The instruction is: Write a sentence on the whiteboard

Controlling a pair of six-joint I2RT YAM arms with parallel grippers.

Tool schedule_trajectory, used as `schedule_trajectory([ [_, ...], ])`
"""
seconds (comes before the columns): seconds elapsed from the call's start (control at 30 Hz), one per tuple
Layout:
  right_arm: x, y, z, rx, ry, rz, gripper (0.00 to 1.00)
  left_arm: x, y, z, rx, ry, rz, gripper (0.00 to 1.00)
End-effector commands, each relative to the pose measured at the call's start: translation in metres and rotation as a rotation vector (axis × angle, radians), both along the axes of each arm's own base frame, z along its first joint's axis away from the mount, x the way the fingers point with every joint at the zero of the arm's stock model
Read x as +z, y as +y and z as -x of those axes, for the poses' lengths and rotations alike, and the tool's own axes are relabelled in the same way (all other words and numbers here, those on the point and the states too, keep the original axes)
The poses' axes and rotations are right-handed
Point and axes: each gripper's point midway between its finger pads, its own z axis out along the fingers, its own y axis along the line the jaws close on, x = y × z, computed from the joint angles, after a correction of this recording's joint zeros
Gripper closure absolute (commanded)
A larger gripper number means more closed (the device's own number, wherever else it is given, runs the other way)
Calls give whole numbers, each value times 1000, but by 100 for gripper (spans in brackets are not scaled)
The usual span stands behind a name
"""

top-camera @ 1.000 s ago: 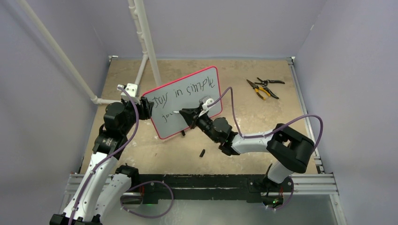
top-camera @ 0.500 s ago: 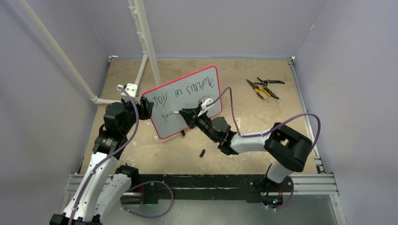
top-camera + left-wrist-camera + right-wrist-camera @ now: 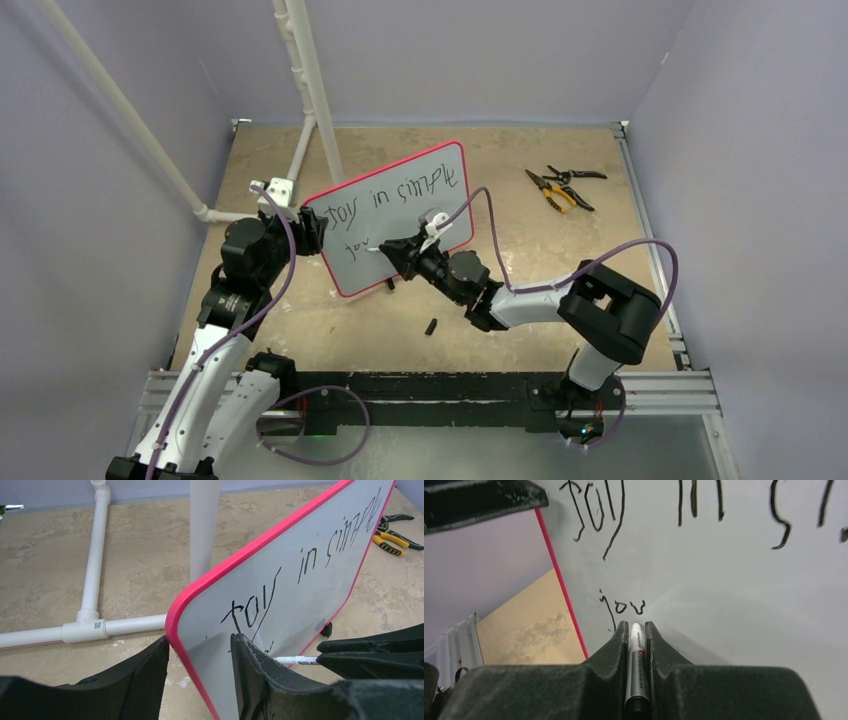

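As the whiteboard (image 3: 410, 215) holds still, right pincer (image 3: 385, 246) edged left.

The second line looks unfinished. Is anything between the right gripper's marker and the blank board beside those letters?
Nothing visible. The right gripper holds the white-and-black marker by the short second line; the pale grey, red-rimmed whiteboard right of it is bare.

Handwriting (image 3: 395, 195) on the whiteboard (image 3: 402, 225) reads "Joy in simple", second line (image 3: 623, 607) just "jov". Print on the pen (image 3: 636, 660) is too tiny to read.
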Motion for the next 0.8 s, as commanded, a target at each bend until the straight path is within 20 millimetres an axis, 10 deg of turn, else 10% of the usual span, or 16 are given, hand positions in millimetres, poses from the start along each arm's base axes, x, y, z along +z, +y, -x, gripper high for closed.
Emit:
schedule_trajectory([
  [0.0, -8, 11, 8, 56, 27, -9, 100, 9, -1, -2, -8, -41, 2, 52],
  [0.77, 21, -6, 4, -18, -39, -42, 100, 9, -1, -2, -6, -43, 2, 50],
])
